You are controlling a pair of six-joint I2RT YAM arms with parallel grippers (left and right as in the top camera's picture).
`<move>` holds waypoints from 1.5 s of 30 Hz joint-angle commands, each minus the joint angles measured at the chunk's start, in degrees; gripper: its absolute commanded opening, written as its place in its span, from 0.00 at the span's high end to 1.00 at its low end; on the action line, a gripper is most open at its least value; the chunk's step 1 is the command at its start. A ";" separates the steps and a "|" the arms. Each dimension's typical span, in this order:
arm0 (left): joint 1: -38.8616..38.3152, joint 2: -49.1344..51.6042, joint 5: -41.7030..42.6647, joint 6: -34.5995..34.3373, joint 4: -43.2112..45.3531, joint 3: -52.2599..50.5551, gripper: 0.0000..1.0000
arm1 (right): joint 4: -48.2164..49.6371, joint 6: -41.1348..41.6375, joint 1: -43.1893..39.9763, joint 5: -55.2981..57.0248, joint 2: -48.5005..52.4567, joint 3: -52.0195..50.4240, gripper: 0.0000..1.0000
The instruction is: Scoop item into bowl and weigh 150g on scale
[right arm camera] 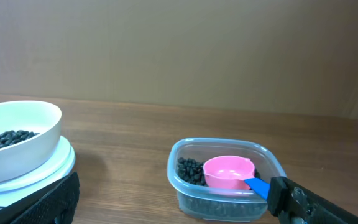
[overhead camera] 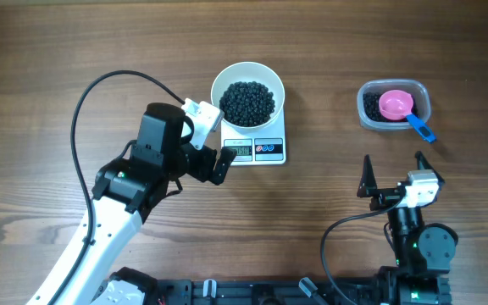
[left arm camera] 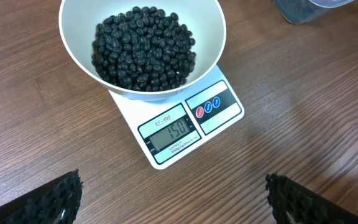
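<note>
The bowl (overhead camera: 246, 65) is seen sitting squarely on the scale (overhead camera: 271, 158), and a good heap of the beans (overhead camera: 246, 102) is already held in it. On the left wrist view the display (left arm camera: 169, 132) can be read as 150 (the last digit is a little faint), so the weighing is judged to be done, or as good as done. The pink scoop (overhead camera: 394, 104) is parked in the clear tub (overhead camera: 388, 126), bowl side up, with leftover beans around it and its blue handle (overhead camera: 422, 130) poking out over the rim toward the right arm.

Nothing is being carried. The left gripper (left arm camera: 173, 180) is spread to its full width just off the front-left corner of the scale, with bare table (overhead camera: 58, 42) between its fingers. The right gripper (overhead camera: 393, 169) is likewise held wide and empty, well apart from the tub and nearer its own base.

What is left is judged to be little: perhaps a retreat.

Room is plentiful. Wide bare wood is offered left of the scale and between scale and tub. Only the scale's near edge is close to the left fingers, so a pull-back toward the base is judged the cleanest way out.
</note>
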 commanded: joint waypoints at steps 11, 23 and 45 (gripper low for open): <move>-0.20 0.44 0.50 0.66 -0.02 -0.26 0.00 | -0.13 -0.83 2.27 5.51 -0.87 -0.13 0.00; -0.20 0.44 0.50 0.66 -0.02 -0.26 0.00 | -0.07 -0.96 2.27 4.59 -0.79 -0.13 0.00; -0.20 0.44 0.50 0.66 0.00 -0.26 0.00 | -0.07 -0.96 2.27 4.59 -0.61 -0.13 0.00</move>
